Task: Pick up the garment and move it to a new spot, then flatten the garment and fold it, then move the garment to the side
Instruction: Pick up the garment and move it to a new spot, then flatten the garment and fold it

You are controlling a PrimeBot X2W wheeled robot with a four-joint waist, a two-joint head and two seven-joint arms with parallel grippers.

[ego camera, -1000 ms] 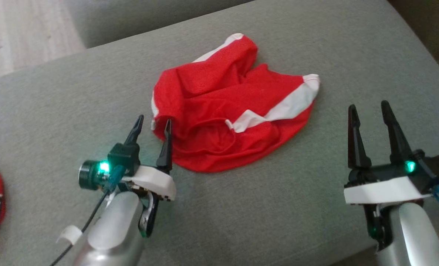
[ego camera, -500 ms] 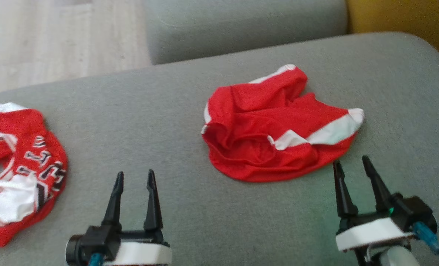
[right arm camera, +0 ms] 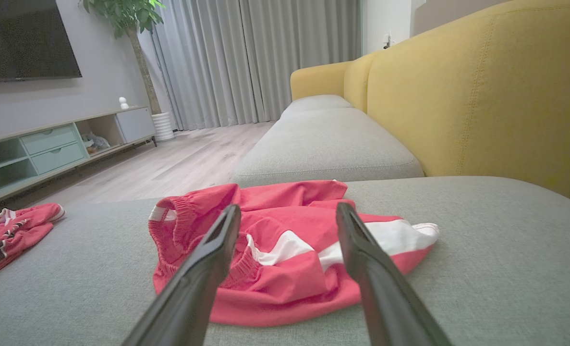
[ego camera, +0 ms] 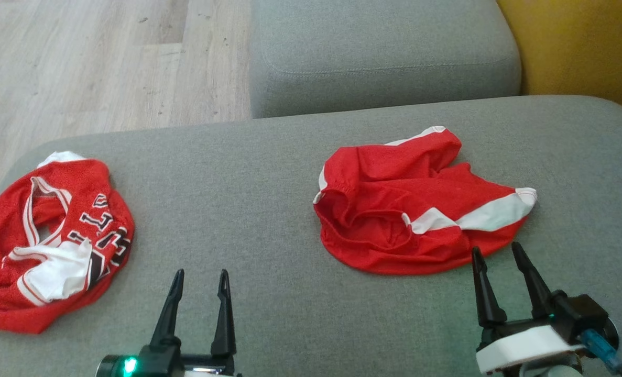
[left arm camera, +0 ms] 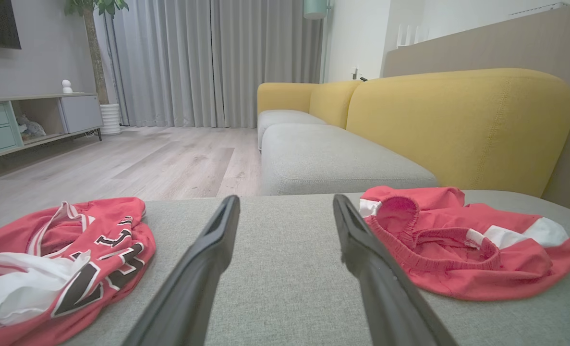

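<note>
1. The garment is red mesh with white panels and black lettering. It lies crumpled at the left edge of the head view on the grey seat, and neither gripper touches it.
2. The shorts are plain red with a white stripe. They lie bunched right of centre on the same seat, well apart from the garment.
3. The left gripper is at the bottom, left of centre. Its fingers are spread and empty, pointing up the frame at bare seat.
4. The right gripper is at the lower right, fingers spread and empty. Its tips are at the near hem of the shorts — I cannot tell whether they touch.
5. In the left wrist view the garment is at the lower left and the shorts at the right, with bare seat between the fingers.
6. In the right wrist view the shorts lie straight ahead past the fingers — the garment is at the far left edge.
7. Along the top of the head view are a wood floor at the upper left, a second cushion at the centre and a yellow backrest at the upper right.
</note>
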